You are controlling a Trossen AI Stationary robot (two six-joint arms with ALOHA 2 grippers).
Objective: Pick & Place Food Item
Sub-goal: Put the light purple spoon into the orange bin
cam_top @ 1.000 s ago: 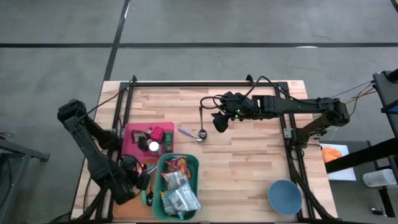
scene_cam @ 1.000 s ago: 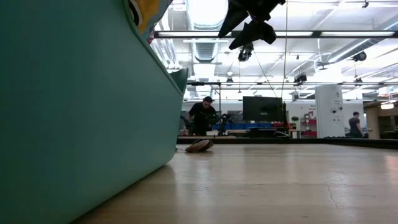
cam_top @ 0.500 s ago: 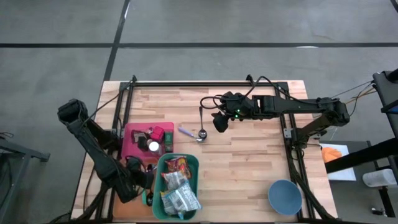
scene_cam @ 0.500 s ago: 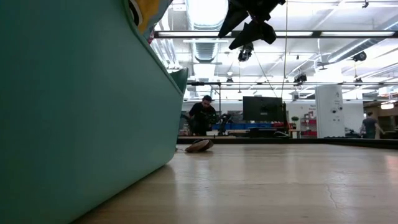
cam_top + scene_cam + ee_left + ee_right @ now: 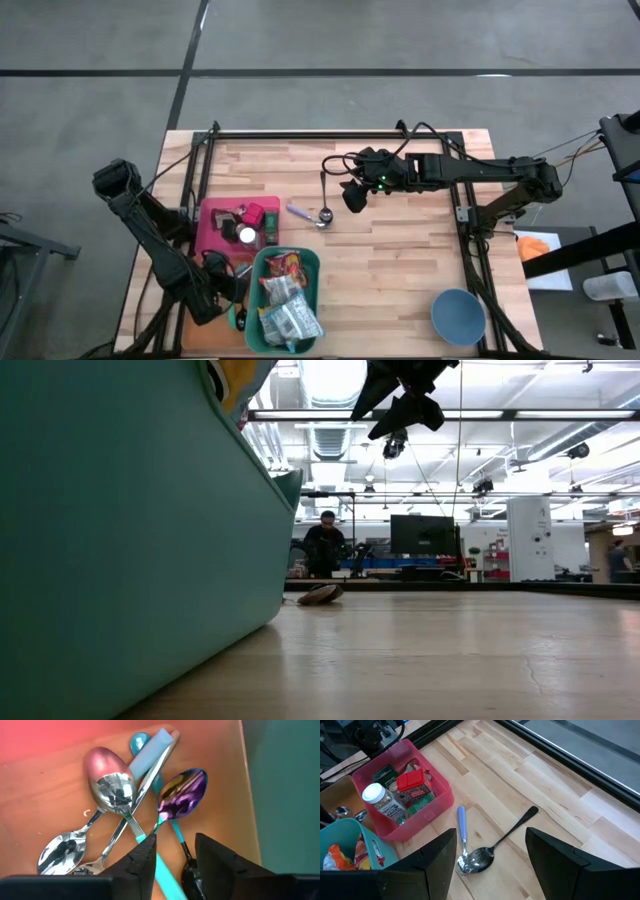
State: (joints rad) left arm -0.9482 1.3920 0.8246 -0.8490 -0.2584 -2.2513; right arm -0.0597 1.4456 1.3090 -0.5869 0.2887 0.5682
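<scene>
- The left gripper [image 5: 172,857] hangs low over a pile of spoons [image 5: 120,795] near the table's [image 5: 400,260] front left edge, in the orange-brown bin in front of the pink bin [image 5: 215,235] and left of the teal bin [image 5: 300,262].
- Its fingers [image 5: 145,857] stand a little apart, with a teal spoon handle [image 5: 162,870] running into the gap; whether they grip it cannot be told.
- In the left wrist view the teal bin's wall fills one side, just beside the fingers, so room there is tight.
- The right gripper [image 5: 352,197] hovers above the middle of the table, jaws wide and holding nothing.
- Below it on the bare wood lie two crossed spoons: a blue-handled spoon [image 5: 462,832] and a black-handled spoon [image 5: 512,832], their bowls touching, just beside the pink bin's corner.
- The food packets [image 5: 285,300] sit in the teal bin at the front edge; more packets and a white-capped jar [image 5: 382,802] fill the pink bin.
- A blue bowl [image 5: 458,315] stands alone near the front right corner, well apart from everything else.
- The wide stretch of wood between the bins and the bowl is open, as is the far strip along the black frame rail [image 5: 300,135].
- In the low view the teal bin's wall blocks the near left, with level tabletop beyond it and a person [image 5: 325,545] in the room behind.
</scene>
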